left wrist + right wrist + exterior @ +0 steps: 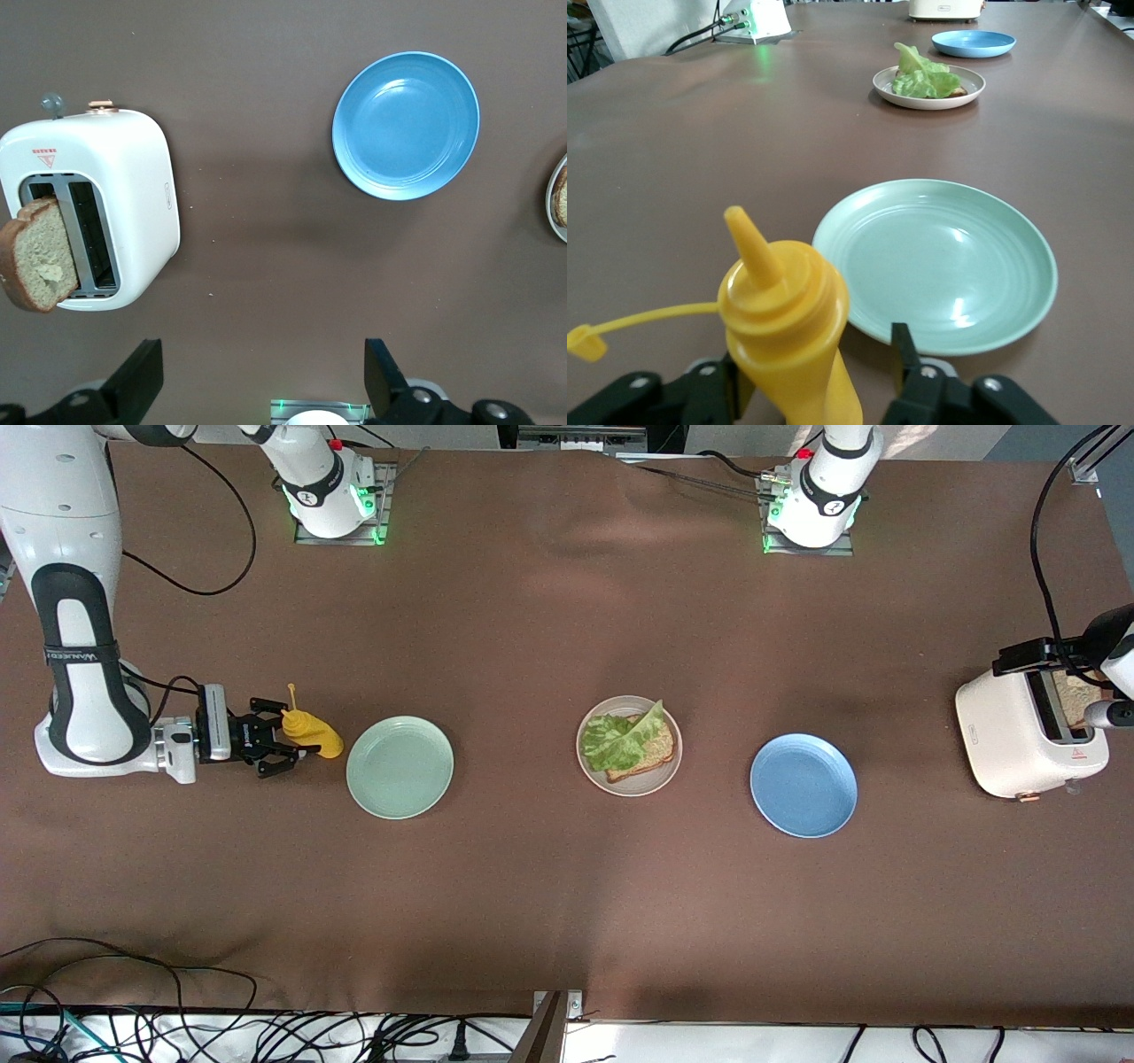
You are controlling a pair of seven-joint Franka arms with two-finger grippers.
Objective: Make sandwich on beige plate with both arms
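The beige plate [620, 788] sits mid-table and holds one slice of brown bread [656, 755] with a ruffled green lettuce leaf [620, 740] on top; it also shows in the right wrist view [921, 103]. A second bread slice [35, 257] sticks up out of the white toaster [133, 195] at the left arm's end of the table. My left gripper [263, 381] is open and empty, high over the table beside the toaster. My right gripper [819, 376] is open around a yellow squeeze bottle [788, 328], with a gap at one finger.
A mint-green plate [400, 767] lies beside the yellow bottle [312, 732], toward the beige plate. A blue plate [803, 785] lies between the beige plate and the toaster [1010, 735]. The bottle's cap hangs on its strap [585, 341]. Cables run along the table's near edge.
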